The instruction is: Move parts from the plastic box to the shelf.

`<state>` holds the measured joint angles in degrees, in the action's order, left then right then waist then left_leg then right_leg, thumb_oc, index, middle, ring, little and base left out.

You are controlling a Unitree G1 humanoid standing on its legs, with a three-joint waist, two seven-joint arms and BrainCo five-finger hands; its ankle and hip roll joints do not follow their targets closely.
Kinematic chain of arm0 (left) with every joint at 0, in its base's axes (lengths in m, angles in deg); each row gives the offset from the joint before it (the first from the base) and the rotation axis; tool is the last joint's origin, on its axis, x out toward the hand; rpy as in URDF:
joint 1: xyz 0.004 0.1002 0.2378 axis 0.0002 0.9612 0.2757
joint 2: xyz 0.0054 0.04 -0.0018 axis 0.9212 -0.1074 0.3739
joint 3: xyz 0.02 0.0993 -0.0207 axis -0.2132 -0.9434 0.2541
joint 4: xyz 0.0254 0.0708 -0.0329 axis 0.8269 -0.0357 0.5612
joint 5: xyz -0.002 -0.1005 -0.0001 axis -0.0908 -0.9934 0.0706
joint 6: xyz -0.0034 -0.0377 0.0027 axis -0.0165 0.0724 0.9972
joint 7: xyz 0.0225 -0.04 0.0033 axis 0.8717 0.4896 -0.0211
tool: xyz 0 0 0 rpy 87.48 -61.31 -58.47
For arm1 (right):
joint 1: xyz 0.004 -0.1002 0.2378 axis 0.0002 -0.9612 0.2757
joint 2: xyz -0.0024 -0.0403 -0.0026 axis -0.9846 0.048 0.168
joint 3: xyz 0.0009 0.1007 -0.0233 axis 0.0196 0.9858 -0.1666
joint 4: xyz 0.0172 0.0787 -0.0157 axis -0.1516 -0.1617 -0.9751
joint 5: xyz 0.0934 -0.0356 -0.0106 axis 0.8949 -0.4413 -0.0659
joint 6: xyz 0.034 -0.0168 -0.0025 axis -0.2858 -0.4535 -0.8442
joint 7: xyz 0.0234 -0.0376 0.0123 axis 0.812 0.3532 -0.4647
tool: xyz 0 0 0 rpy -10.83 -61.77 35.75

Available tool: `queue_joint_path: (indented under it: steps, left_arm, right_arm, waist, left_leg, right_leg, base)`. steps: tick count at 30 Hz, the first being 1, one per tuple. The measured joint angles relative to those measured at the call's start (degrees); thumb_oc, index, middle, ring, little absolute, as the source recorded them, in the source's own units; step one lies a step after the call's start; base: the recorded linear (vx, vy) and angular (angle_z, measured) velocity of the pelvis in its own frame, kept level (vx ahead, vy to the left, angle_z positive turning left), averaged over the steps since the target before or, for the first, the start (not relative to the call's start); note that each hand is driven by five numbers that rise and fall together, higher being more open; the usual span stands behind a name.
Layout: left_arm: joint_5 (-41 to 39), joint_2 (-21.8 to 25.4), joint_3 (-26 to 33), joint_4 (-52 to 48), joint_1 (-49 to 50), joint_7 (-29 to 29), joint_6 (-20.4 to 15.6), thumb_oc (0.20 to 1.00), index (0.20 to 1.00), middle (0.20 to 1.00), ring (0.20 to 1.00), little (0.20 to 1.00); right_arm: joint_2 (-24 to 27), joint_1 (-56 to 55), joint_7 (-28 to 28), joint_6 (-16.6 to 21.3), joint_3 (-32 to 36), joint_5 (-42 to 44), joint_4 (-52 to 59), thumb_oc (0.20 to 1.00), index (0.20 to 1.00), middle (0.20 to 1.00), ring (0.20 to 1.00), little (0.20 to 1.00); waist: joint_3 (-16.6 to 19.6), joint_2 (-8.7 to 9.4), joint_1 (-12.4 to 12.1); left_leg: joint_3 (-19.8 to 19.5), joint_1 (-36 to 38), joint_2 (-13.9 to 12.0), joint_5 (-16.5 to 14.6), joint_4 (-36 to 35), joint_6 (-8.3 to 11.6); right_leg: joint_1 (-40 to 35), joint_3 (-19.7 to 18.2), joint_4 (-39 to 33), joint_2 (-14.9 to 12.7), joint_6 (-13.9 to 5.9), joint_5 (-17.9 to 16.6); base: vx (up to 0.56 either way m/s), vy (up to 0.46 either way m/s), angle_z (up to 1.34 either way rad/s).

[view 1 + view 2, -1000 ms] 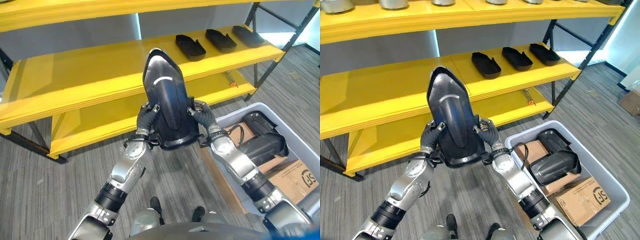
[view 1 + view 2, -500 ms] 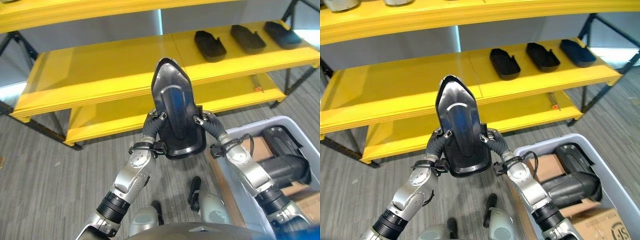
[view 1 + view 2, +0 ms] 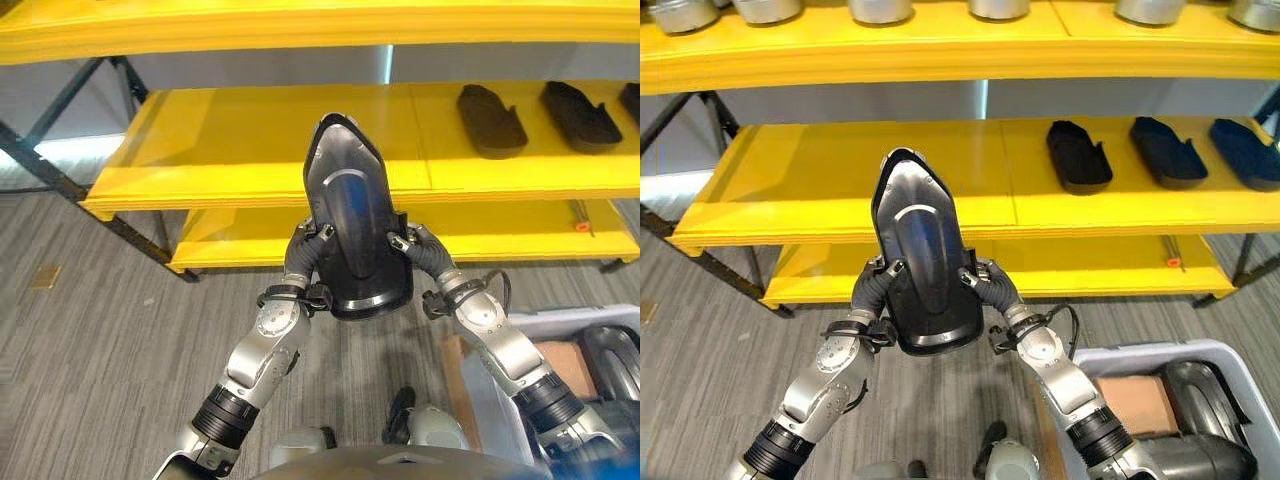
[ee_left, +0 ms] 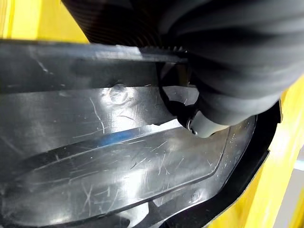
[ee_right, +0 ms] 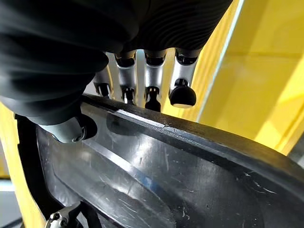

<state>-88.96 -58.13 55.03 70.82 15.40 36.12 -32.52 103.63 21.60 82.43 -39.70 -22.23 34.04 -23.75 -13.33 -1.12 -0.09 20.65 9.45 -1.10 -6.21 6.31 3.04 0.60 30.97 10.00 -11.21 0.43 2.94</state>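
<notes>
Two hands on one big glossy black part point(image 3: 923, 257), so this is a shared carry. It's a long shell, pointed at the top and wider at the bottom, held upright in the air in front of the yellow shelf point(image 3: 840, 190), not touching it. The left hand point(image 3: 873, 290) is clamped on its lower left edge and the right hand point(image 3: 985, 285) on the lower right edge. In the right wrist view you can see fingers point(image 5: 151, 80) curled over the rim with the thumb pressing the inner face, so that's a pinch along the edge and nothing more.

Behind it the middle level of the shelf is bare on the left, and three smaller black parts point(image 3: 1078, 155) sit in a row to the right. The grey plastic box point(image 3: 1140, 360) is down at the robot's right with more dark pieces inside.

What worries me: both grips are low on a tall, slick piece, so it looks top-heavy. If one hand lets go first or they drift apart, I'd guess it tips or slides out. The pointed tip could also catch the upper shelf board point(image 3: 940, 45) going in.
</notes>
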Motion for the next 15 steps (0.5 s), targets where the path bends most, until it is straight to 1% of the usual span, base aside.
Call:
queue_joint_path:
  steps: [1,2,4,6,7,8,9,10,11,13,14,15]
  left_arm:
    - [0.00,-0.12,0.06,0.00,-0.02,-0.06,-0.01,0.200,0.200,0.200,0.200,0.200]
    - [0.00,-0.09,0.11,0.00,-0.02,-0.10,-0.03,0.200,0.200,0.200,0.200,0.200]
    - [0.00,0.12,0.14,0.24,0.09,-0.15,-0.05,0.200,0.200,0.200,0.200,0.200]
    - [-0.03,0.38,0.17,0.35,0.69,-0.43,-0.05,0.200,0.200,0.200,0.200,0.200]
    - [-0.04,1.06,0.43,1.86,0.39,0.07,-0.72,0.200,0.200,0.200,0.200,0.200]
    - [-0.26,1.66,0.62,2.27,1.85,-0.02,-1.10,0.200,0.200,0.200,0.200,0.200]
    - [-0.30,2.10,0.77,2.27,2.72,0.10,-1.42,0.200,0.200,0.200,0.200,0.200]
    - [-0.23,2.10,0.79,2.72,2.80,0.27,-1.56,0.200,0.200,0.200,0.200,0.200]
    - [-0.24,2.06,0.84,3.16,2.93,0.30,-2.09,0.200,0.200,0.200,0.200,0.200]
    - [-0.19,1.79,0.84,3.77,2.91,0.75,-2.44,0.200,0.200,0.200,0.200,0.200]
    - [-0.20,1.82,0.79,5.30,2.01,1.82,-2.63,0.200,0.200,0.200,0.200,0.200]
    - [-0.10,1.76,0.67,6.13,1.17,2.66,-2.62,0.200,0.200,0.200,0.200,0.200]
  right_arm:
    - [0.00,0.11,0.08,0.00,0.00,-0.14,-0.01,0.200,0.200,0.200,0.200,0.200]
    - [-0.13,0.16,0.16,0.00,0.00,-0.27,-0.04,0.200,0.200,0.200,0.200,0.200]
    - [-0.67,0.16,0.53,0.01,-0.31,-0.87,-0.58,0.200,0.200,0.200,0.200,0.200]
    - [-0.67,0.39,0.86,0.05,-1.33,-1.11,-1.24,0.200,0.200,0.200,0.200,0.200]
    - [-2.26,1.06,1.42,0.74,-1.88,-1.40,-3.53,0.200,0.200,0.200,0.200,0.200]
    - [-3.55,1.28,1.54,0.36,-2.92,-1.49,-4.95,0.200,0.200,0.200,0.200,0.200]
    - [-4.03,1.14,1.55,0.35,-3.58,-1.51,-5.58,0.200,0.200,0.200,0.200,0.200]
    - [-4.20,1.27,1.58,0.55,-3.91,-1.50,-6.37,0.200,0.200,0.200,0.200,0.200]
    - [-4.14,1.81,1.59,0.55,-4.31,-1.50,-6.84,0.200,0.200,0.200,0.200,0.200]
    - [-4.06,1.78,1.63,0.63,-4.36,-1.50,-7.05,0.200,0.200,0.200,0.200,0.200]
    - [-3.04,1.83,1.57,0.96,-4.70,-1.45,-7.20,0.200,0.200,0.200,0.200,0.200]
    - [-2.49,1.84,1.67,1.71,-4.87,-1.38,-7.66,0.200,0.200,0.200,0.200,0.200]
  waist:
    - [0.18,-0.30,0.20]
    - [0.34,-0.57,0.15]
    - [0.50,-0.20,-0.04]
    - [0.66,0.05,-0.17]
    - [-0.17,2.20,-0.22]
    - [0.12,3.62,-1.39]
    - [0.32,4.06,-1.83]
    - [0.46,3.92,-1.86]
    - [0.45,3.17,-1.97]
    - [0.59,2.74,-1.28]
    - [0.74,2.59,-0.23]
    - [0.96,2.19,0.54]
  left_leg:
    - [1.95,0.21,0.09,0.24,-0.66,-0.40]
    - [3.01,0.47,0.12,0.44,-1.50,-0.71]
    - [2.46,0.63,0.05,0.45,-1.68,-0.73]
    - [3.30,0.84,-0.16,0.47,-1.11,-0.71]
    - [3.50,-2.74,-1.64,-1.65,8.30,1.79]
    - [4.86,-4.07,-3.33,-3.12,9.98,1.81]
    - [5.35,-4.29,-6.56,-2.96,7.41,2.36]
    - [5.01,-4.58,-11.14,-1.34,4.16,4.19]
    - [4.95,-4.93,-16.22,1.88,0.19,5.60]
    - [4.09,-6.15,-21.35,6.21,-3.59,5.79]
    - [3.50,-5.95,-21.12,7.75,-6.34,5.15]
    - [3.35,-5.34,-19.34,7.91,-7.25,4.99]
  right_leg:
    - [-0.22,0.51,-0.07,-0.09,0.01,0.00]
    - [-0.21,0.62,0.00,0.18,-0.06,0.06]
    - [-0.21,0.26,-0.95,0.51,-0.08,0.00]
    - [-0.94,-0.46,-2.50,1.25,0.11,-0.89]
    - [-2.83,-3.06,-5.46,0.85,1.77,-0.46]
    - [-4.20,-4.61,-7.87,1.11,2.84,-1.34]
    - [-5.65,-5.20,-9.62,1.91,2.75,-1.96]
    - [-6.47,-5.81,-10.07,2.86,1.54,-1.67]
    - [-6.98,-6.59,-9.73,3.84,1.09,-1.45]
    - [-7.17,-7.85,-9.16,3.74,-0.08,-1.01]
    - [-7.15,-10.04,-8.29,1.49,-2.54,-1.08]
    - [-7.20,-10.98,-7.92,0.20,-3.90,-1.54]
  base:
    - [0.05,0.157,0.53]
    - [0.08,0.108,0.15]
    - [0.16,0.162,-0.11]
    - [0.23,0.244,-0.23]
    - [0.21,0.286,-0.44]
    - [0.23,0.332,-0.47]
    - [0.22,0.335,-0.61]
    - [0.18,0.314,-0.47]
    - [0.22,0.381,-0.43]
    - [0.24,0.443,-0.53]
    - [0.23,0.452,-0.69]
    - [0.21,0.428,-0.67]
